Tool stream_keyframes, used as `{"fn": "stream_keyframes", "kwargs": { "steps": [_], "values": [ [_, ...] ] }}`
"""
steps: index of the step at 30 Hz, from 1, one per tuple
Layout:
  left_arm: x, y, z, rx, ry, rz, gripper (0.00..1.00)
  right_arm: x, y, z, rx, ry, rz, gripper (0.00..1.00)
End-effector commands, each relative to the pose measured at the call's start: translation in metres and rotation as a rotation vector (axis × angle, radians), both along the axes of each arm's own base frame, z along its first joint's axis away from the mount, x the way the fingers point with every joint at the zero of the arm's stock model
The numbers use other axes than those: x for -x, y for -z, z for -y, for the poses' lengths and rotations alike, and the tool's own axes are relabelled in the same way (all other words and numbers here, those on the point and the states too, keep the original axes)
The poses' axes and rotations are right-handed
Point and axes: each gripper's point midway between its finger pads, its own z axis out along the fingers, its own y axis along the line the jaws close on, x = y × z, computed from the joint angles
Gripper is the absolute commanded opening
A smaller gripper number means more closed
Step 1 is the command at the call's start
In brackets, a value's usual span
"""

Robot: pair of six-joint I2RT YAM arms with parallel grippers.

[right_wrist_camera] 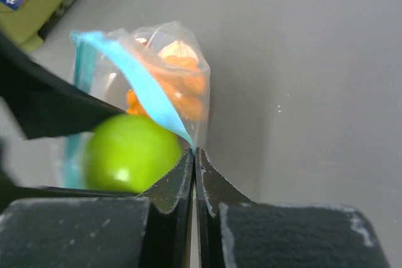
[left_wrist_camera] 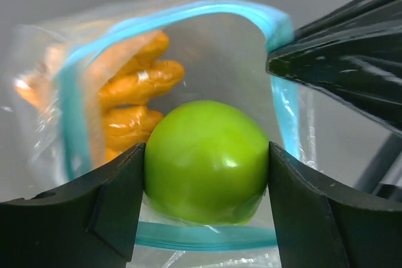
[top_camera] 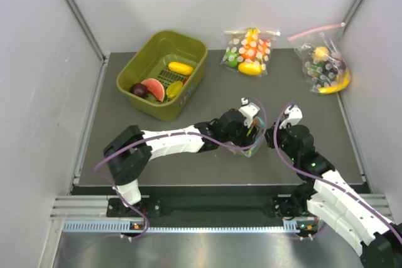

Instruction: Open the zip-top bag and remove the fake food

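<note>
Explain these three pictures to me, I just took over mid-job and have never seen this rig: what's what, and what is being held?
The wide picture looks down from above on two robot arms bolted at the table's near edge. The other two come from cameras on each wrist, with the black fingers in view. The left gripper is inside the open zip-top bag, its fingers closed on the round green fruit; orange pieces sit behind it. The right gripper pinches the bag's blue-stripped edge, holding it open. Farther back on the table are a green bin of toy food and two dotted bags.
</note>
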Motion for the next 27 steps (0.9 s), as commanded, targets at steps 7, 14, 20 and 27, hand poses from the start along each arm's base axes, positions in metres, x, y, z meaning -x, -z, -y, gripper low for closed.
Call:
{"fn": "stream_keyframes", "kwargs": {
  "steps": [7,14,20,27],
  "values": [
    [-0.020,-0.068,-0.015,0.221,-0.101,0.096,0.22,-0.003,-0.005,-0.006,-0.013,-0.012,0.016,0.00],
    [-0.031,-0.096,-0.011,0.346,-0.137,0.153,0.22,-0.001,-0.002,-0.018,-0.052,-0.066,0.015,0.00],
    [-0.034,-0.101,0.006,0.399,-0.102,0.138,0.22,0.002,-0.003,-0.024,-0.071,-0.099,0.016,0.00],
    [-0.022,-0.118,0.008,0.479,-0.037,0.061,0.23,0.000,0.001,-0.019,-0.056,-0.071,0.007,0.00]
  ]
}}
